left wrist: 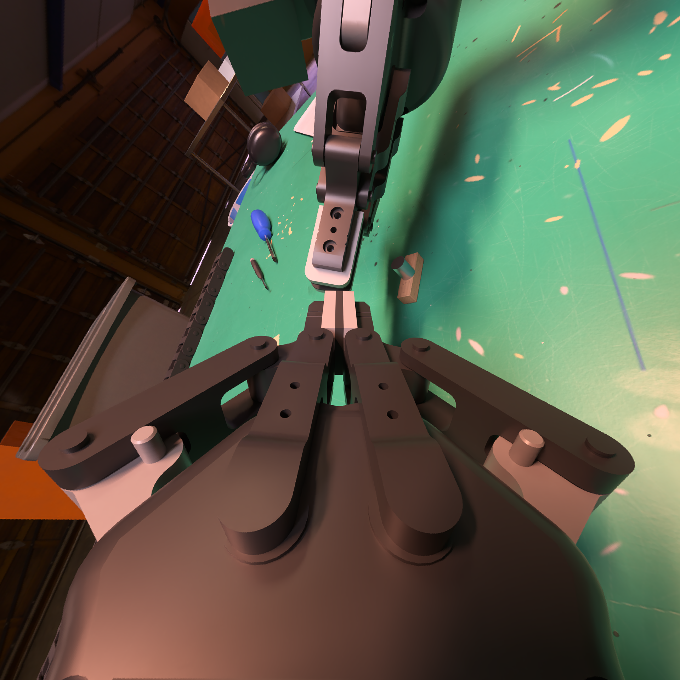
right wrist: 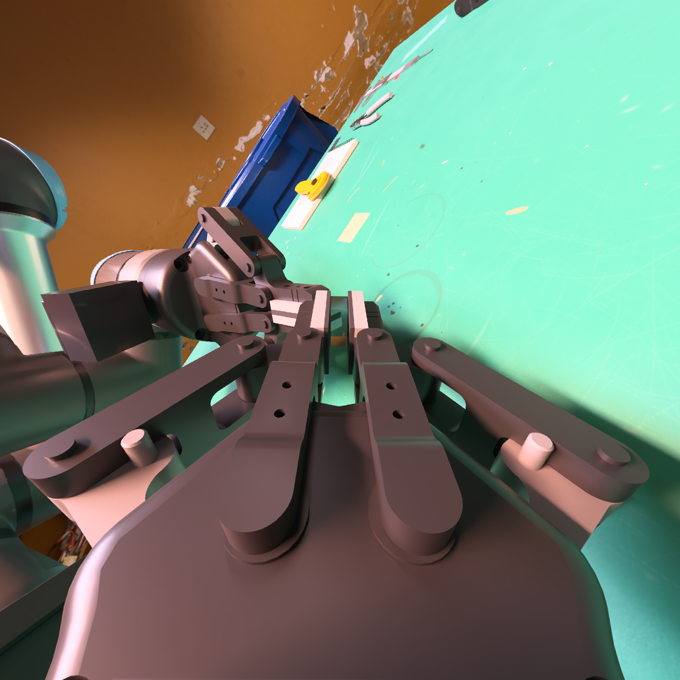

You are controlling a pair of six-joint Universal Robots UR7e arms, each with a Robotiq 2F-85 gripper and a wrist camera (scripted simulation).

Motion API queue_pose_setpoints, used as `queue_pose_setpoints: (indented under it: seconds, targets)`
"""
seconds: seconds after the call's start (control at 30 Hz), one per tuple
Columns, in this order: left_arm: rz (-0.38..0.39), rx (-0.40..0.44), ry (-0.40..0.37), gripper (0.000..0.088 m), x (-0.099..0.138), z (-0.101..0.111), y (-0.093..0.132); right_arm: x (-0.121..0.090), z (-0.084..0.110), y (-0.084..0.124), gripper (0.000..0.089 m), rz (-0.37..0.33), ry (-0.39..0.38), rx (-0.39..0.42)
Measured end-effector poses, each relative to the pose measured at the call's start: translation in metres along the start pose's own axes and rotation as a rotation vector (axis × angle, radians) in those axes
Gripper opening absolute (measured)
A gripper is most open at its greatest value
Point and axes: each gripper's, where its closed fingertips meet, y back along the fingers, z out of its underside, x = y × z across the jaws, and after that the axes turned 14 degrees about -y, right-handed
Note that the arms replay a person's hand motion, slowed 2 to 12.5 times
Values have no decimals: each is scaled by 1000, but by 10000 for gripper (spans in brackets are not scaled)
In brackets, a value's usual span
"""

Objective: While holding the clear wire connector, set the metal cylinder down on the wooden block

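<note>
In the left wrist view the metal cylinder (left wrist: pixel 402 266) stands on the wooden block (left wrist: pixel 411 281), which lies on the green table to the right, beyond my fingertips. My left gripper (left wrist: pixel 339 309) is shut with its pads together, holds nothing, and is well apart from the block. My right gripper (right wrist: pixel 338 309) is shut on the clear wire connector (right wrist: pixel 337 323), a small see-through piece between its pads. The right gripper also shows in the left wrist view (left wrist: pixel 329 281), reaching in from above, its tips just ahead of the left fingertips. The left gripper shows in the right wrist view (right wrist: pixel 285 312).
A blue-handled screwdriver (left wrist: pixel 261 226), a small dark tool (left wrist: pixel 258 272) and a black ball (left wrist: pixel 263 143) lie near the table's left edge. In the right wrist view a white notepad (right wrist: pixel 333 165) with a yellow object (right wrist: pixel 312 186), a tan note (right wrist: pixel 353 227) and a blue bin (right wrist: pixel 279 173) are farther off.
</note>
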Motion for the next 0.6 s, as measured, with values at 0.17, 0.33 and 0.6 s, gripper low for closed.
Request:
queue_pose_setpoints:
  seconds: [0.17, 0.33, 0.6]
  targets:
    - [0, 6, 8, 0, 0, -1, 0, -1, 0, 0, 80, -18, -25, -2]
    - [2, 9, 13, 0, 0, -1, 0, 0, 1, 0, 80, -29, -41, -7]
    - [12, 17, 16, 0, 2, -3, 0, 0, 3, 1, 80, -37, -47, -25]
